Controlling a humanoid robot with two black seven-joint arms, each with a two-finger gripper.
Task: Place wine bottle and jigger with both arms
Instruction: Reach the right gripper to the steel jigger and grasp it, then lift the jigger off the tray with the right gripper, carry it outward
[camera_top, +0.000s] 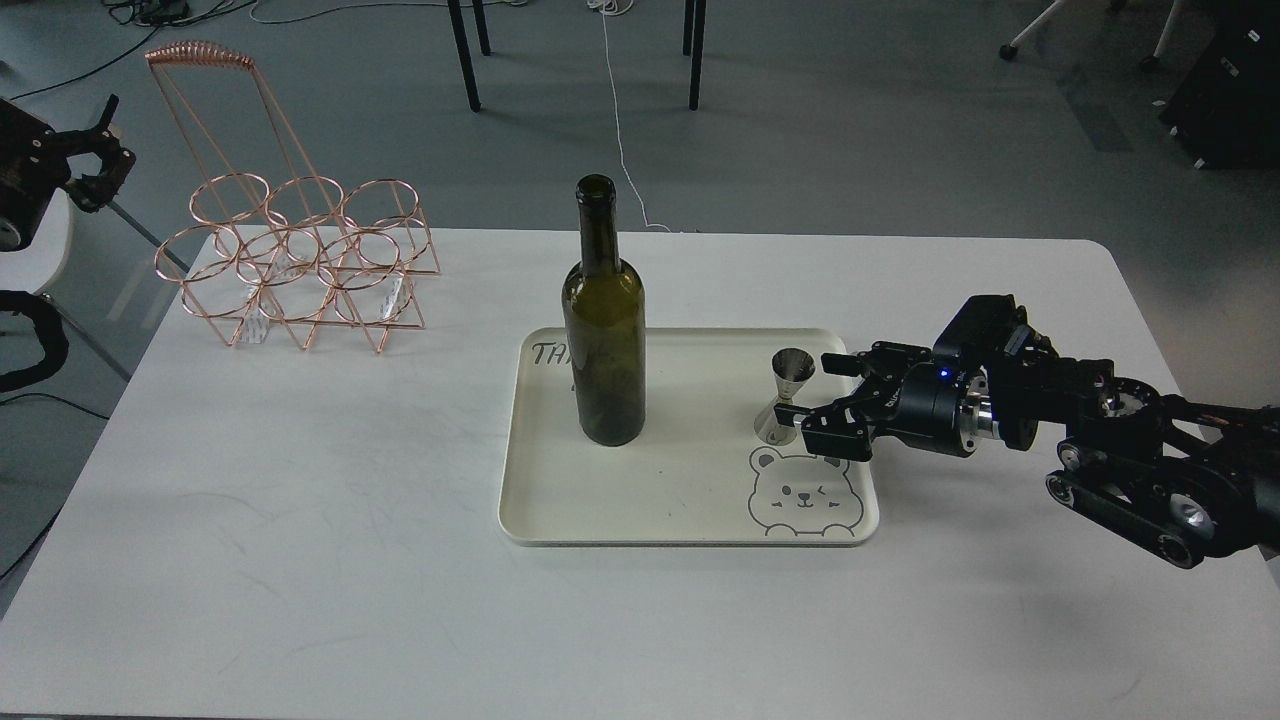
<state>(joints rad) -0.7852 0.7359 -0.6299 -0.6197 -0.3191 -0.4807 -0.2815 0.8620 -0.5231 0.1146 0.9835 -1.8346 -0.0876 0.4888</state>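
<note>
Dark olive-green glass wine bottle (603, 325), tall, long-necked, unlabelled, is standing upright on the left half of a cream rectangular tray (688, 500); the tray is carrying a bear drawing at its near right corner and dark lettering partly hidden behind the bottle. Small shiny silver double-cone jigger (785, 397) is standing upright on the tray's right side, just above the bear drawing, well apart from the bottle. Tray is sitting on a white table (300, 520). Copper wire rack (290, 255) with ring holders is standing at the table's far left corner.

Right gripper (818, 393) is reaching in from the right, black fingers spread wide, one beside the jigger's top cone, one beside its base; contact cannot be told. Left gripper (95, 160) is hanging off the table at the left edge; its fingers are too dark to tell how far apart they are.
</note>
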